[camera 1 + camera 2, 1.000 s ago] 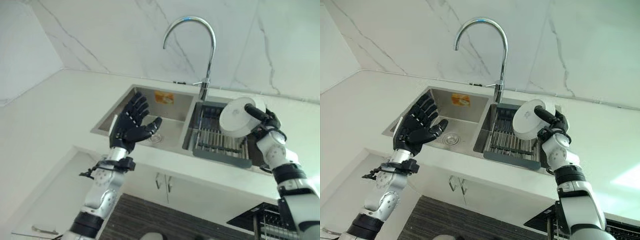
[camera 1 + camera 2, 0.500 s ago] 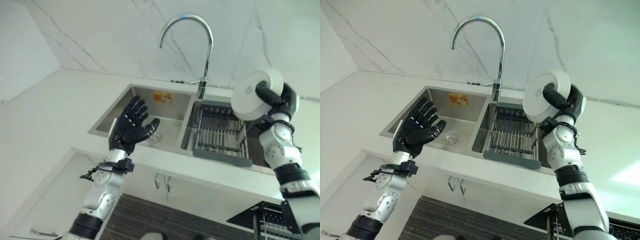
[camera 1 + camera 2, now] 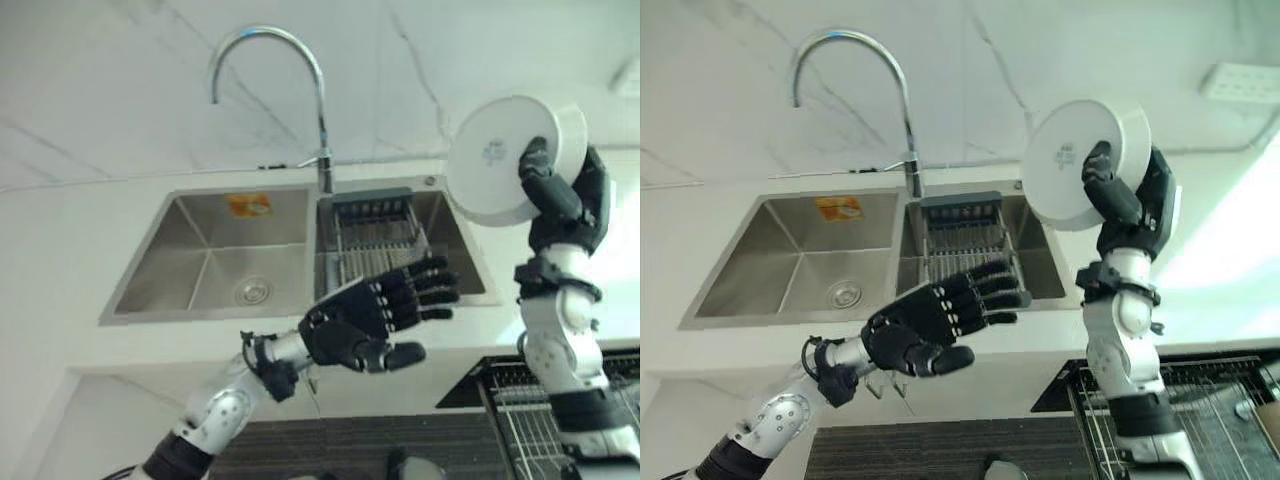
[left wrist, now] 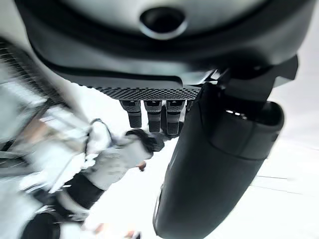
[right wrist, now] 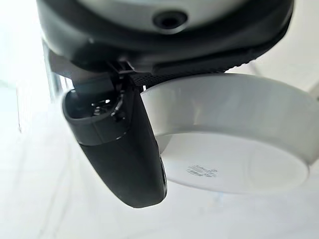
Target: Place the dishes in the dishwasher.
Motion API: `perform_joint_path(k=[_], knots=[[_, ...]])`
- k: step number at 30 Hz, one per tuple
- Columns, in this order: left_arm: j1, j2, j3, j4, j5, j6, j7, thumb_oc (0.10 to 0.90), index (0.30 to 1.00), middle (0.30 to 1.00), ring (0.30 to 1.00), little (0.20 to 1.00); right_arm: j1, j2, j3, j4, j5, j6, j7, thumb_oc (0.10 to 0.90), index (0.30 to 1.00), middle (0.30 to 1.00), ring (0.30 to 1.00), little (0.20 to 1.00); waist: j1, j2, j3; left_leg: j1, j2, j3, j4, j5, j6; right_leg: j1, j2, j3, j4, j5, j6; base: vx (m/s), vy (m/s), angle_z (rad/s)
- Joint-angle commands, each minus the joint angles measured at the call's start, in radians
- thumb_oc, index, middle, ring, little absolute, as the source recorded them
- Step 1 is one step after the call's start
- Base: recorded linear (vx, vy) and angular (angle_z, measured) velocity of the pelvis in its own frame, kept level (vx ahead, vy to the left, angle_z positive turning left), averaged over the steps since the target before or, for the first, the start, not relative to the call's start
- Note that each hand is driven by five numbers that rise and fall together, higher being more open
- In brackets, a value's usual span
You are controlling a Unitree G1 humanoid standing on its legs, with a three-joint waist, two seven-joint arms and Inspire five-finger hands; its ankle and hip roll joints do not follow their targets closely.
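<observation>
White bowl (image 3: 510,155) sits at two o'clock, raised above the counter (underside facing the camera), pinched by the right hand (image 3: 565,195). At six o'clock, the left hand (image 3: 375,315) spreads wide before the sink (image 3: 200,265).

1. Double sink (image 3: 205,262) is sitting sunk in the surface (image 3: 60,240), tap (image 3: 318,150) standing behind the divider between the basins.
2. Drain rack (image 3: 372,240) is lying in the right basin.
3. Dishwasher rack (image 3: 1200,400) is sitting below the surface edge, at lower right.
4. Right hand (image 3: 565,200) is holding a bowl (image 3: 505,155) up, above and right of the sink, thumb across its underside.
5. Left hand (image 3: 375,320) is hovering in front of the right basin, fingers (image 3: 430,290) spreading toward the right arm.
</observation>
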Motion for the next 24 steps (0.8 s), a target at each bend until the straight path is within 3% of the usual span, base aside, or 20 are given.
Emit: perform_joint_path(k=[1,2,4,5,6,9,11,14,19,22,23,24], knots=[[0.011,0.035,0.051,-0.099,-0.036,-0.036,-0.078,0.8,0.9,0.9,0.9,0.9,-0.165,-0.01,-0.051,-0.068,0.03,-0.16,0.083,0.4,0.3,0.3,0.3,0.3,0.054,-0.038,-0.066,-0.052,0.011,0.024,0.069,-0.052,-0.07,0.026,-0.103,-0.145,-0.026,0.079,0.166,-0.11,-0.092,-1.06],[0.002,0.064,0.036,-0.101,-0.016,-0.007,-0.123,0.8,0.9,0.9,0.9,0.9,-0.19,0.003,-0.018,-0.033,0.028,-0.198,0.101,0.4,0.3,0.3,0.3,0.3,0.066,-0.041,-0.049,-0.037,0.031,0.079,0.069,-0.058,-0.071,0.06,-0.161,-0.18,-0.026,0.135,0.187,-0.13,-0.116,-1.3],[-0.005,0.091,0.022,-0.103,0.001,0.003,-0.154,0.8,0.9,0.9,0.9,0.9,-0.198,-0.013,-0.004,-0.02,0.052,-0.219,0.116,0.4,0.3,0.3,0.3,0.3,0.075,-0.036,-0.045,-0.036,0.051,0.107,0.069,-0.054,-0.072,0.087,-0.188,-0.197,-0.026,0.144,0.181,-0.16,-0.122,-1.11],[-0.002,0.116,0.005,-0.102,0.008,-0.007,-0.147,0.8,0.9,0.9,0.9,0.9,-0.22,-0.023,0.011,-0.015,0.078,-0.229,0.131,0.4,0.3,0.3,0.3,0.3,0.092,-0.03,-0.048,-0.039,0.085,0.155,0.069,-0.049,-0.079,0.129,-0.248,-0.251,-0.026,0.172,0.178,-0.14,-0.128,-0.59],[-0.006,0.123,-0.003,-0.09,0.005,-0.009,-0.141,0.8,0.9,0.9,0.9,0.9,-0.241,-0.019,0.021,-0.007,0.084,-0.24,0.14,0.4,0.3,0.3,0.3,0.3,0.106,-0.022,-0.053,-0.035,0.106,0.165,0.069,-0.068,-0.087,0.169,-0.276,-0.267,-0.026,0.177,0.192,-0.15,-0.153,-0.3],[-0.028,0.119,-0.021,-0.062,0.024,0.019,-0.139,0.8,0.9,0.9,0.9,0.9,-0.288,0.012,0.03,0.005,0.02,-0.267,0.138,0.4,0.3,0.3,0.3,0.3,0.132,-0.014,-0.051,-0.047,0.152,0.213,0.069,-0.058,-0.091,0.237,-0.295,-0.304,-0.026,0.153,0.191,-0.14,-0.226,-0.83],[-0.029,0.115,-0.047,-0.056,0.002,0.069,-0.133,0.8,0.9,0.9,0.9,0.9,-0.32,0.005,0.05,-0.032,-0.073,-0.264,0.033,0.4,0.3,0.3,0.3,0.3,0.162,-0.007,-0.072,-0.062,0.209,0.26,0.069,-0.021,-0.121,0.253,-0.299,-0.37,-0.026,0.051,0.184,-0.14,-0.333,-0.9],[-0.019,0.087,-0.088,-0.01,0.016,0.09,-0.082,0.8,0.9,0.9,0.9,0.9,-0.355,-0.008,0.084,-0.043,-0.077,-0.247,-0.027,0.4,0.3,0.3,0.3,0.3,0.162,0.002,-0.092,-0.056,0.273,0.309,0.069,0.014,-0.156,0.242,-0.28,-0.394,-0.026,-0.013,0.179,-0.06,-0.268,-1.02],[0.02,0.031,-0.138,0.136,0.115,0.074,-0.039,0.8,0.9,0.9,0.9,0.9,-0.302,-0.03,0.057,-0.126,-0.138,-0.245,-0.034,0.4,0.3,0.3,0.3,0.3,0.127,0.009,-0.098,-0.06,0.295,0.299,0.069,0.025,-0.174,0.208,-0.24,-0.375,-0.026,-0.059,0.164,0.0,-0.246,-0.52],[0.062,-0.026,-0.131,0.239,0.044,0.139,-0.1,0.8,0.9,0.9,0.9,0.9,-0.249,-0.019,0.043,-0.154,-0.164,-0.219,-0.004,0.4,0.3,0.3,0.3,0.3,0.106,0.011,-0.099,-0.063,0.311,0.297,0.069,0.036,-0.185,0.19,-0.215,-0.368,-0.026,-0.083,0.152,0.01,-0.248,-0.02],[0.096,-0.072,-0.105,0.38,0.035,0.12,-0.113,0.8,0.9,0.9,0.9,0.9,-0.204,-0.013,0.029,-0.158,-0.186,-0.194,0.032,0.4,0.3,0.3,0.3,0.3,0.087,0.011,-0.097,-0.066,0.325,0.301,0.069,0.043,-0.194,0.181,-0.198,-0.358,-0.026,-0.094,0.139,0.0,-0.211,-0.06],[0.106,-0.081,-0.094,0.421,0.039,0.116,-0.105,0.8,0.9,0.9,0.9,0.9,-0.192,-0.017,0.022,-0.158,-0.193,-0.187,0.041,0.4,0.3,0.3,0.3,0.3,0.083,0.01,-0.096,-0.067,0.328,0.302,0.069,0.045,-0.197,0.179,-0.196,-0.356,-0.026,-0.096,0.137,-0.01,-0.186,-0.06]])
